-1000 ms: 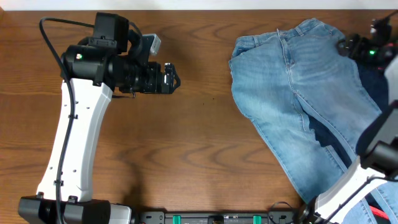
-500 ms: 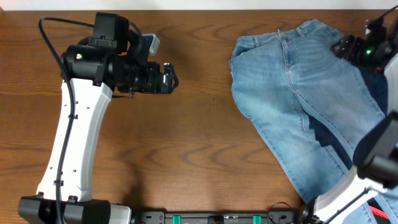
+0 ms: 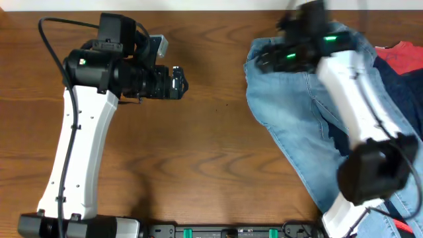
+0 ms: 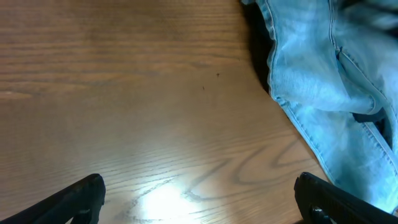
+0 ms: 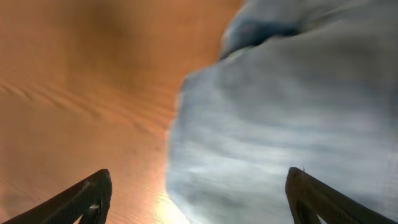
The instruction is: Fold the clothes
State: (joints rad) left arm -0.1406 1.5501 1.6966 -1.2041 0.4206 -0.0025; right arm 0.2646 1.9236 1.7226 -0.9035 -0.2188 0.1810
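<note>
Light-blue denim jeans (image 3: 297, 112) lie spread on the right half of the table. A dark navy garment (image 3: 404, 89) lies under their right side, and a coral-red T-shirt (image 3: 404, 56) shows at the far right. My right gripper (image 3: 262, 61) hangs blurred over the jeans' upper left edge. In the right wrist view it (image 5: 199, 202) is open, with the jeans (image 5: 298, 106) and bare wood below it. My left gripper (image 3: 180, 82) hovers open over bare wood left of the jeans. In the left wrist view it (image 4: 200, 199) holds nothing, and the jeans (image 4: 336, 68) lie ahead to its right.
The wooden table (image 3: 211, 152) is bare between the two arms. The left arm's white link (image 3: 76, 152) runs down the left side. A black rail (image 3: 231, 231) with green clips lines the front edge.
The right arm has swept from the far right edge leftward across the jeans to their upper left part, uncovering the red T-shirt. The left arm has stayed put.
</note>
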